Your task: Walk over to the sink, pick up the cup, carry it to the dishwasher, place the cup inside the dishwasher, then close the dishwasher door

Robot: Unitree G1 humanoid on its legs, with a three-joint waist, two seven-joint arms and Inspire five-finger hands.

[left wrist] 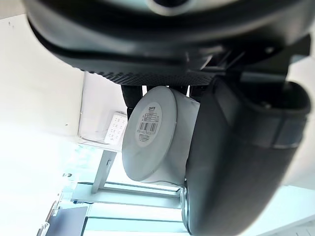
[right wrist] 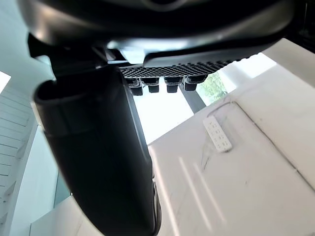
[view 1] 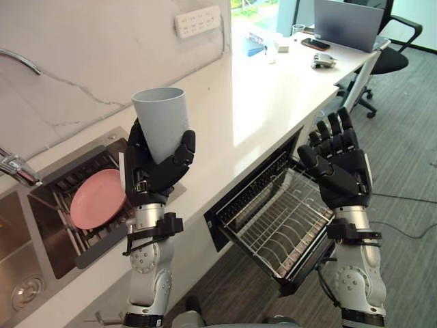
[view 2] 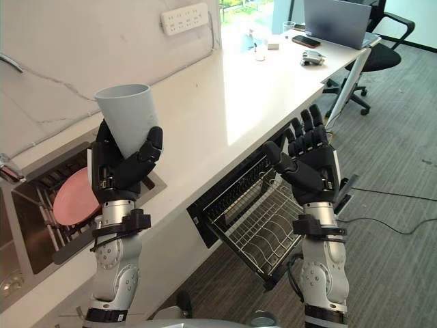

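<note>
Cup (view 1: 160, 119) picked: my left hand (view 1: 153, 171) curls fingers round it. Right hand (view 1: 339, 167) fingers straight, empty; open dishwasher (view 1: 280, 219) below them. Placing and door closing remain, I judge.

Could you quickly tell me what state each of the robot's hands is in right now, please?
Left hand: shut on the grey cup, held upright.
Right hand: open, holding nothing.
</note>
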